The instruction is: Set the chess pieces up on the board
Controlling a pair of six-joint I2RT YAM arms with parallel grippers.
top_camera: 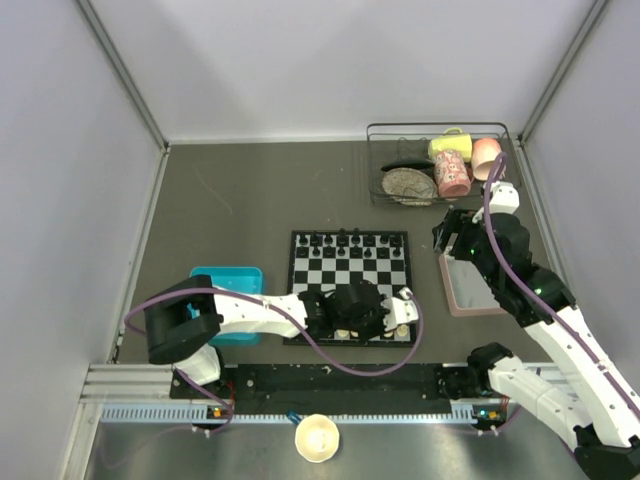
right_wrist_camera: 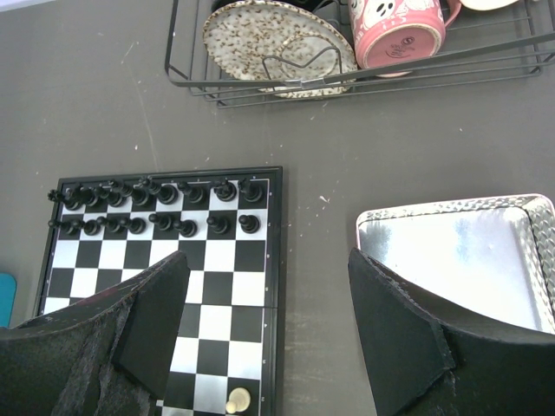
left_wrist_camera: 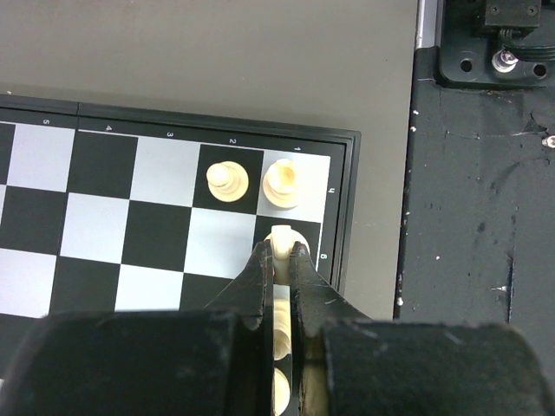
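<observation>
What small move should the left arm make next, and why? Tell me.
Probably settle down and open. The left gripper is shut on a cream piece over a dark edge square of the board, beside other standing cream pieces. Whether it has touched down is unclear.

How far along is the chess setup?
Done: black pieces line the far two rows; at least four cream pieces stand along the board's near side. In hand: left gripper shut on another cream piece. Left: some visible near squares bare; right gripper open.

Glossy board, smooth cream chess pieces, matt grey table, metal wire rack, shiny metal tray
</observation>
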